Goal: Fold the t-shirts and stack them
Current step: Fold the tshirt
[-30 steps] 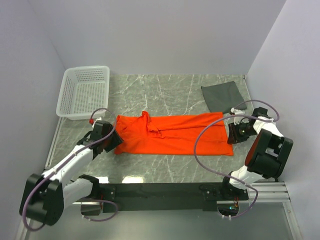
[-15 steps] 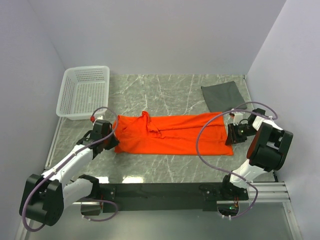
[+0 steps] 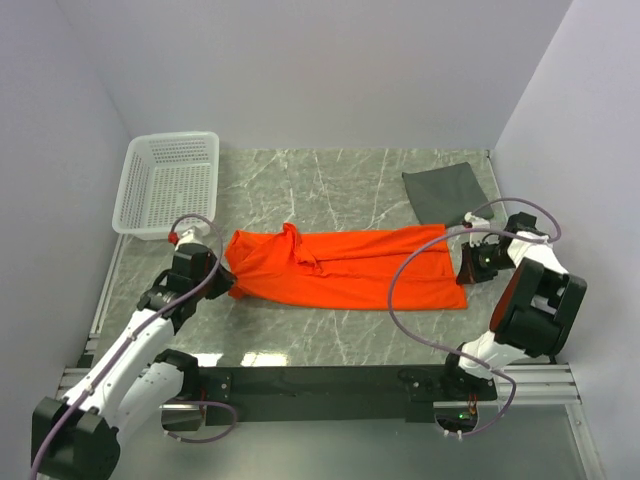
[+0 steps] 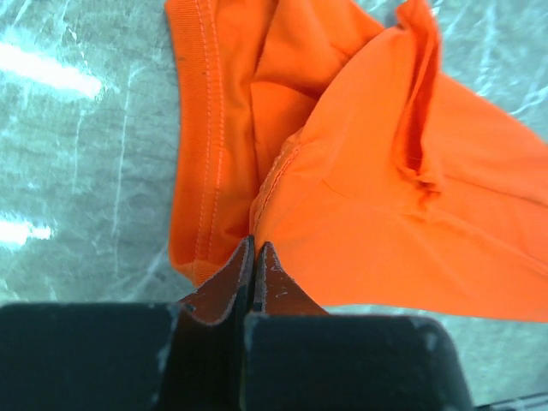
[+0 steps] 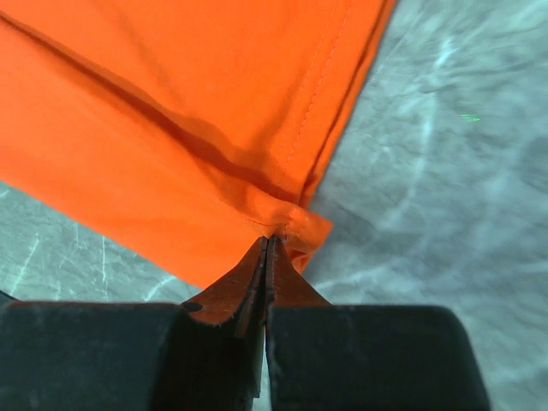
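As the left end effector and right end effector clamp opposite ends, the bright orange short-sleeved cloth t-shirt lies mid-frame on the worktop, looking only part-folded. The plain dark grey cloth t-shirt sits upper right, nothing stacked yet.

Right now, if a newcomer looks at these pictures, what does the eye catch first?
The bright orange t-shirt, stretched across the middle of the table, stands out most. The left end effector pinches its collar end and the right end effector its hem corner. A dark grey t-shirt lies at the far right.
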Motion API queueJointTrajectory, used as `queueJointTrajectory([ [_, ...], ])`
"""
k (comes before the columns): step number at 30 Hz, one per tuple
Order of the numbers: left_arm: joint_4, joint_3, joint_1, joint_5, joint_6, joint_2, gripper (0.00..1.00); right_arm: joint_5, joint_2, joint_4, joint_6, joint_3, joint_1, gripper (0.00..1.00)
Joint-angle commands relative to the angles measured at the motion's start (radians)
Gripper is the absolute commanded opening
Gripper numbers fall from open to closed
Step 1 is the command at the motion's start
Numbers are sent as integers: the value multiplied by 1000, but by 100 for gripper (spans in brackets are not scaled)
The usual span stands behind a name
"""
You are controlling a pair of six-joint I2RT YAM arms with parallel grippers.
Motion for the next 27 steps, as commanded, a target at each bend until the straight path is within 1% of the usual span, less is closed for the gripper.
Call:
queueJointTrajectory([
  [1,-47,38,2,5,-63,-65,1,23,-84,-15,-23,8,-11,2],
  [3,-65,34,2,13,-86,-99,1,28,-105,-18,-30,2,-11,0],
  [9,-128,28,2,14,-162,-188,1,43,-162,-32,-58,-29,-15,0],
  [14,-271,69,1,-3,-240,-231,1,74,-213,-61,-112,-57,-49,0],
  [17,-318,63,1,65,-241,-248,1,83,-225,-93,-176,-63,-70,0],
  [19,-326,26,1,149,-237,-241,1,92,-224,-102,-198,-70,-80,0],
  [21,-342,-16,2,190,-237,-218,1,103,-211,-106,-218,-81,-80,0],
  [22,-340,-35,1,236,-232,-210,1,105,-205,-110,-224,-86,-80,0],
  [25,-308,-84,-8,305,-243,-182,5,109,-176,-106,-236,-93,-80,0],
  [27,-320,-77,-19,316,-235,-170,15,126,-150,-95,-233,-97,-81,0],
])
